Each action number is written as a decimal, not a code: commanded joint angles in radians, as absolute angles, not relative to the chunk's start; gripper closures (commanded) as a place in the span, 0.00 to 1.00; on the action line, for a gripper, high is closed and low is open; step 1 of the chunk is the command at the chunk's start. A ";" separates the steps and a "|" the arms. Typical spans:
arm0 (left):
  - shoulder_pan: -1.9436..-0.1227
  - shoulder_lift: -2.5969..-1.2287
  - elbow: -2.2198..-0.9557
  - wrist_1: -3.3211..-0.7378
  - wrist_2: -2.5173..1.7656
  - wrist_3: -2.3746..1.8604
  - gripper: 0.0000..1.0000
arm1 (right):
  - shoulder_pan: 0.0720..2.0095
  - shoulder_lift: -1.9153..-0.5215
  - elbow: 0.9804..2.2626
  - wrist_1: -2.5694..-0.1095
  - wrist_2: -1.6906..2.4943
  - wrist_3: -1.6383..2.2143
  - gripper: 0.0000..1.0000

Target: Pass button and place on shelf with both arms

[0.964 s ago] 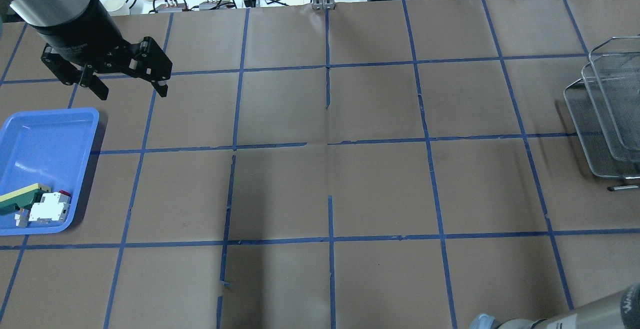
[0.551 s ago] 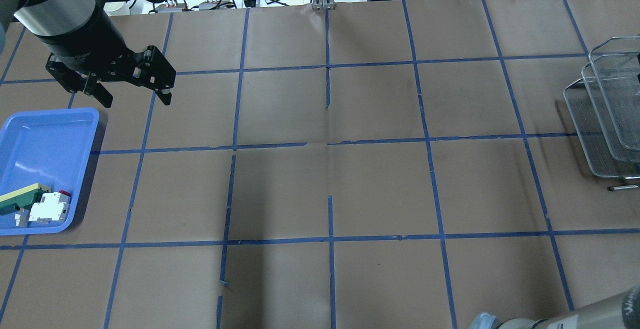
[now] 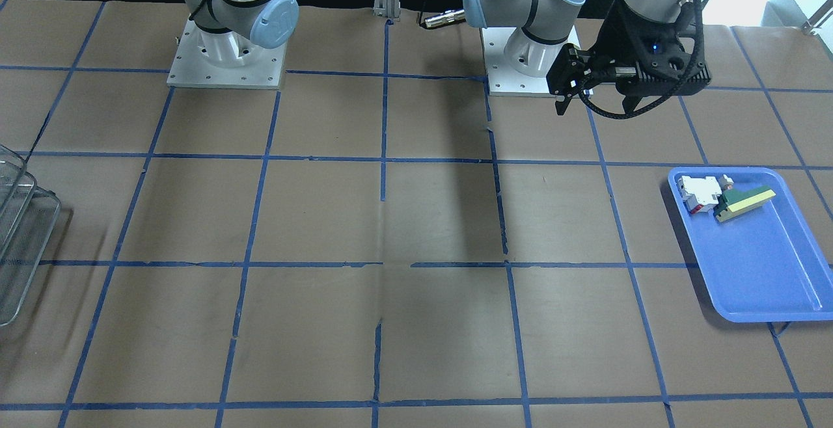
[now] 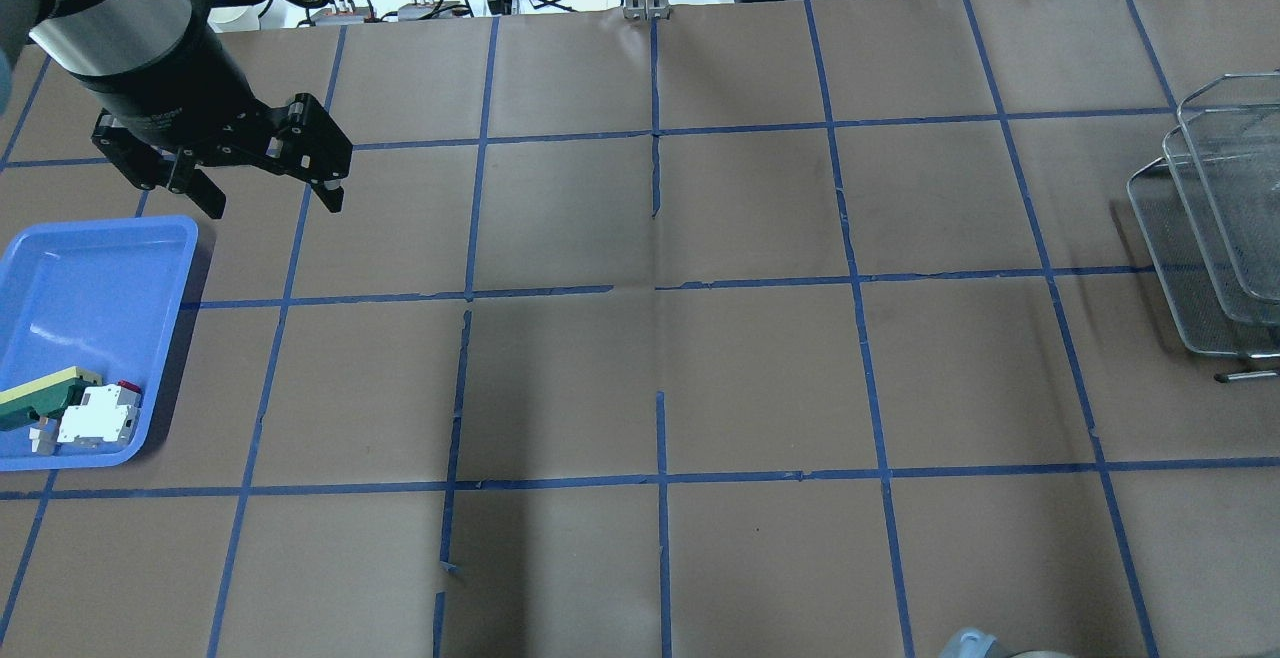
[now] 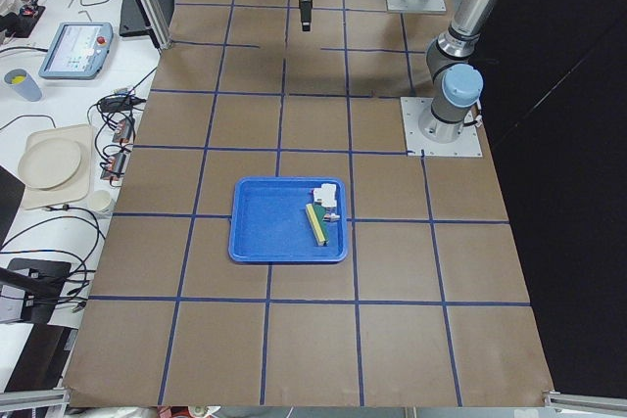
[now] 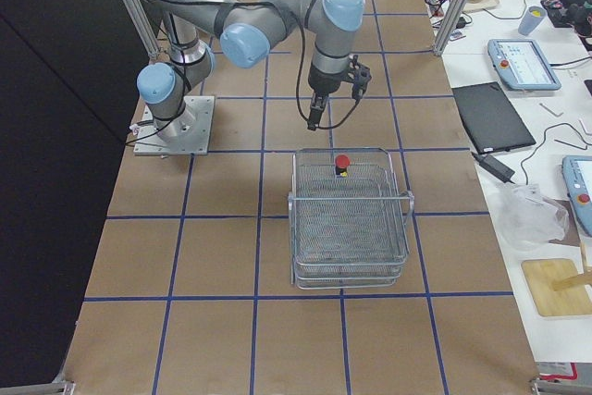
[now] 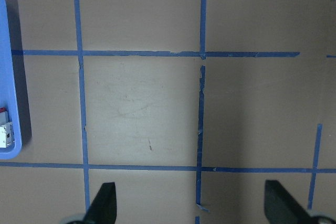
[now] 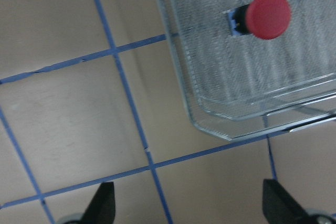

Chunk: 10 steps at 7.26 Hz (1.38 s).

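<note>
Button (image 8: 268,16) in shelf (image 8: 210,66), apart fr. right claw (image 8: 189,205) (released); left claw (image 4: 272,201) also released.

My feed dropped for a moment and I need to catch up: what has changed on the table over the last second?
The left tool, open and empty, shifted slightly down and right in the overhead view, then settled. The right arm has pulled out of that view's lower right corner, and only a joint cap shows now. The blue tray, the pieces in it and the shelf stayed put.
</note>
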<state>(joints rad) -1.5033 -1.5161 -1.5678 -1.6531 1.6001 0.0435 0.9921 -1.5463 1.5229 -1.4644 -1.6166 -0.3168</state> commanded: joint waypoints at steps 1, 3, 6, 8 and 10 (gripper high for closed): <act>-1.503 -1.516 -1.566 -1.651 1.601 0.054 0.00 | 1.200 -1.597 1.535 -1.414 -1.549 -0.230 0.00; -1.497 -1.511 -1.566 -1.651 1.603 0.052 0.00 | 1.439 -1.644 1.571 -1.405 -1.549 -0.063 0.00; -1.499 -1.525 -1.562 -1.614 1.603 0.092 0.00 | 1.560 -1.754 1.690 -1.419 -1.572 0.069 0.00; -1.488 -1.532 -1.539 -1.601 1.538 0.092 0.00 | 1.565 -1.770 1.698 -1.417 -1.575 0.068 0.00; -1.489 -1.536 -1.539 -1.600 1.542 0.092 0.00 | 1.565 -1.772 1.692 -1.419 -1.572 0.066 0.00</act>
